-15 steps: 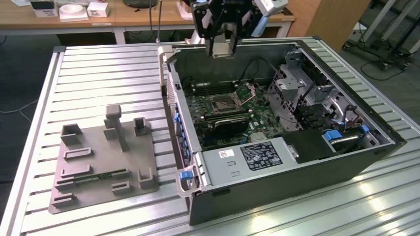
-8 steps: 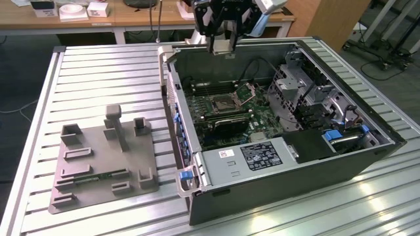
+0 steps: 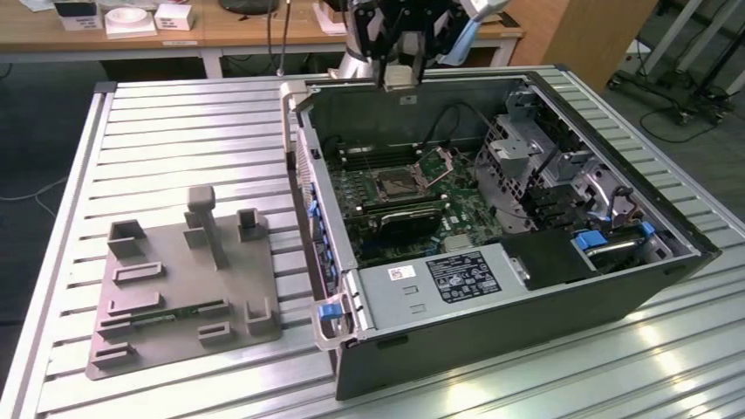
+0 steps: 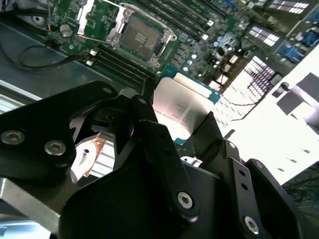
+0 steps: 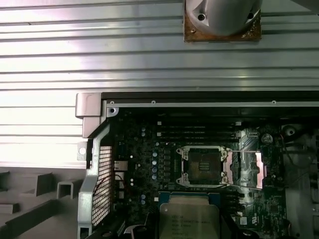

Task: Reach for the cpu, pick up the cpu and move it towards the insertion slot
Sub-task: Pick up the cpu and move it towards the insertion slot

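Cpu (image 4: 182, 110) held between the black fingers (image 4: 149, 124), which are clamped on its opposite edges, silver lid facing the second wrist camera with a thin teal-and-pale rim showing at the sides; in the first wrist view the same chip (image 5: 189, 219) sits just short of the insertion slot (image 5: 204, 167), offset from it, not over it. In the exterior view the gripper (image 3: 399, 77) hangs high above the rear wall of the open computer case (image 3: 652, 262), with the slot (image 3: 399, 182) well below on the green motherboard (image 3: 466, 205), so the part is lifted and on its way, not yet lowered. Judgement on handling: light, rigid, thin plate; metal lid looks smooth, so slippery under a side pinch; underside contacts are likely delicate, so holding by the edges as now seems right, and flat faces should stay untouched. Socket frame stands open with its hinged plate (image 5: 249, 167) swung to one side, dark centre exposed. Long black memory slots (image 5: 199, 130) run beside the socket. Outside the case, a grey moulded fixture tray (image 3: 187, 279) lies on the ribbed aluminium worktop (image 3: 187, 131), well apart from the case's contents. Wooden desk (image 3: 233, 30) sits behind.
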